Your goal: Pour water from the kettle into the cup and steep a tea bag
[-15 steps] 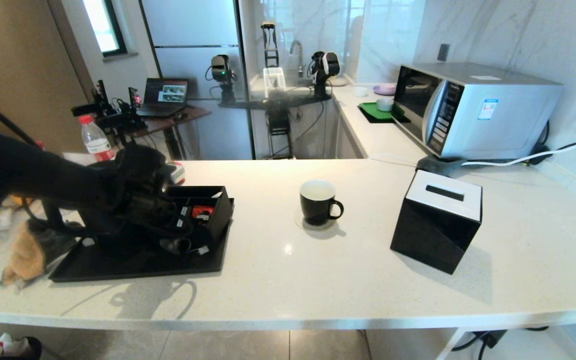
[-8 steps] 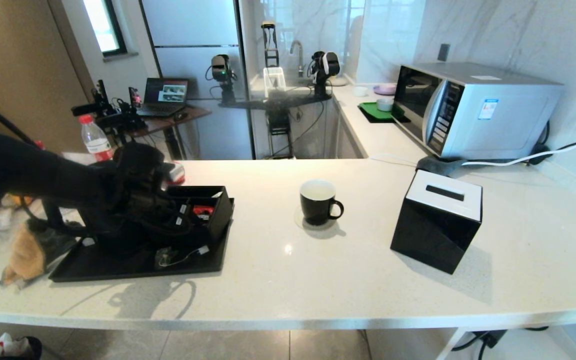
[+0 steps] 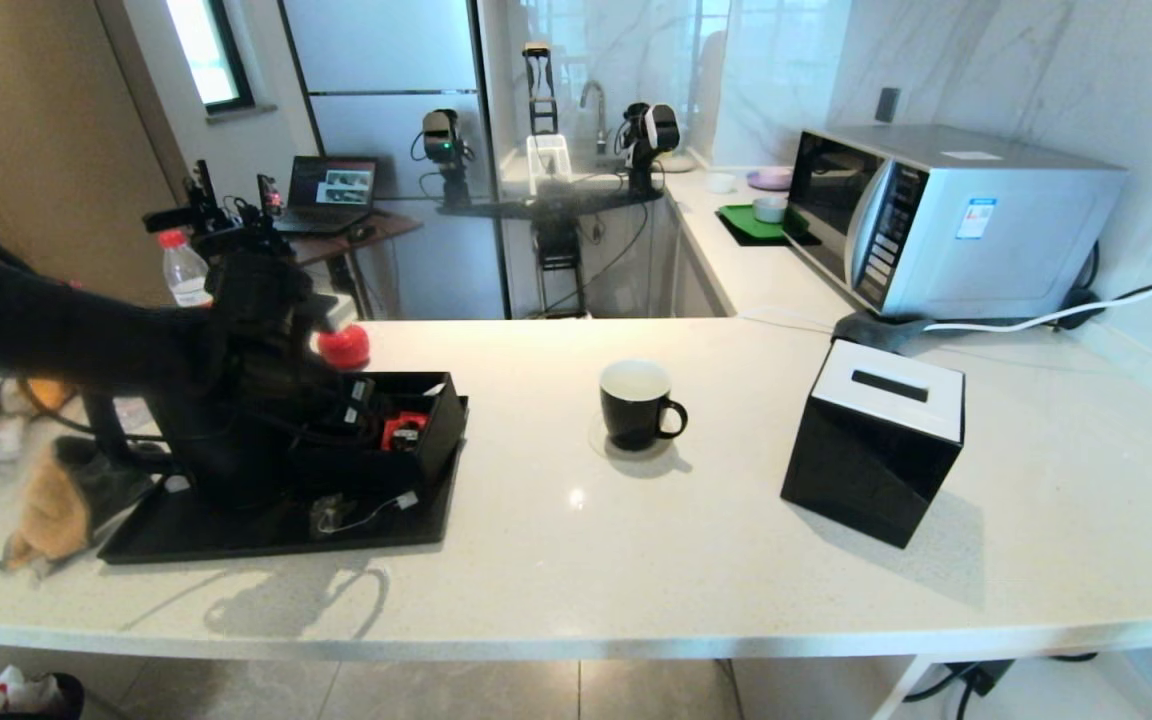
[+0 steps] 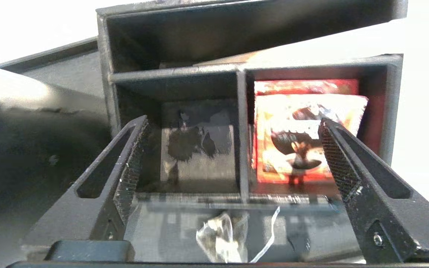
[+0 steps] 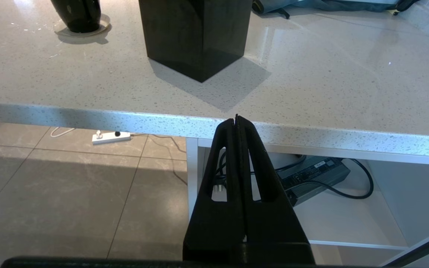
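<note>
Your left tool point(image 4: 233, 160) is spread wide and empty, its two fingers point(image 4: 129, 167) hanging over the black tray point(image 3: 236, 535) at the left end of the bench point(image 3: 736, 560). Just below the tool, on the tray floor, lies the tea bag point(image 4: 220, 242), a pale crumpled pouch, its thin white string point(image 4: 270, 238) curling off beside it; nothing of the tool touches it. Straight ahead of the tool stands the black divided box point(image 4: 244, 74): one front compartment shows only a dark floor, the one next to it holds a red packet point(image 4: 304, 137), upright. In the head view, your arm and wrist cover most of the tray, so the kettle can't be picked out behind them. The cup point(image 3: 638, 404) sits well off to the tool's right, upright on the bench, handle pointing away from the tray, white inside showing; whether there's water in it you can't tell. Beyond it stands a black tissue box point(image 3: 871, 445). Your right tool point(image 5: 238, 124) is pressed fully closed, empty, parked higher than the bench top, just out past the near edge, above the floor point(image 5: 50, 193).
</note>
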You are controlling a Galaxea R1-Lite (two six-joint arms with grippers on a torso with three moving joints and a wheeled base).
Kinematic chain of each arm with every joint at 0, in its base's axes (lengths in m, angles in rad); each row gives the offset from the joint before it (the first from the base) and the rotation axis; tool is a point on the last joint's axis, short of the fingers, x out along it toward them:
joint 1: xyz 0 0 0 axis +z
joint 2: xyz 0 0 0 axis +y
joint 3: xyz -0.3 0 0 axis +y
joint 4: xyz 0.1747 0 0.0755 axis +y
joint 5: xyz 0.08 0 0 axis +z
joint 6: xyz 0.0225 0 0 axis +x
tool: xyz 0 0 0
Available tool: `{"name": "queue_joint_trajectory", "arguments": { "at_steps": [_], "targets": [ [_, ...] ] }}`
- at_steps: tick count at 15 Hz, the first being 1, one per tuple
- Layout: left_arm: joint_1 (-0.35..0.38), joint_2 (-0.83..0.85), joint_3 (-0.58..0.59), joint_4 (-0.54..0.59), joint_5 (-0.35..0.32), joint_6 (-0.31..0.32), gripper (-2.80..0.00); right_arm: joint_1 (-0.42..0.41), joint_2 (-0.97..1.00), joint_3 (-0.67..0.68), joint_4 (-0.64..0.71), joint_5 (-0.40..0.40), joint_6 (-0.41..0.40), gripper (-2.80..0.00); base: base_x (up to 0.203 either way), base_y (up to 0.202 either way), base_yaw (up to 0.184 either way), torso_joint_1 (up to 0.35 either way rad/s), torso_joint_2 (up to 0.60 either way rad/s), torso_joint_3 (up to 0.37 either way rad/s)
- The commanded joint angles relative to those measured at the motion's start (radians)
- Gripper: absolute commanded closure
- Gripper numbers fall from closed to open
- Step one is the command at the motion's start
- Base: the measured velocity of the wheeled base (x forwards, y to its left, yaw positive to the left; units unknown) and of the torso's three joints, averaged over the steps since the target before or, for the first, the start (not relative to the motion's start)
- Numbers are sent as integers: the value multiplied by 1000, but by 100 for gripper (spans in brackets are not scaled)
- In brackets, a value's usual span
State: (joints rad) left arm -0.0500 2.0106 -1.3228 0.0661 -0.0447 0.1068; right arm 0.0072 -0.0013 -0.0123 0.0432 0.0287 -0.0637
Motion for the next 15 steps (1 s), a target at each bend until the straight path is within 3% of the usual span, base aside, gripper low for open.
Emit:
{"name": "queue_joint_trajectory", "arguments": {
  "at_steps": [1,6,15],
  "targets": [
    [-1,-45,5,5,0,-1,-280,1,1,0,0,0,-1,0,0,0,0,0,0,0],
    [-1,-168,56,110,-1,-2,-280,0,1,0,0,0,-1,0,0,0,0,0,0,0],
    [-1,-318,325,190,-1,-83,-280,0,1,0,0,0,-1,0,0,0,0,0,0,0]
  ]
}}
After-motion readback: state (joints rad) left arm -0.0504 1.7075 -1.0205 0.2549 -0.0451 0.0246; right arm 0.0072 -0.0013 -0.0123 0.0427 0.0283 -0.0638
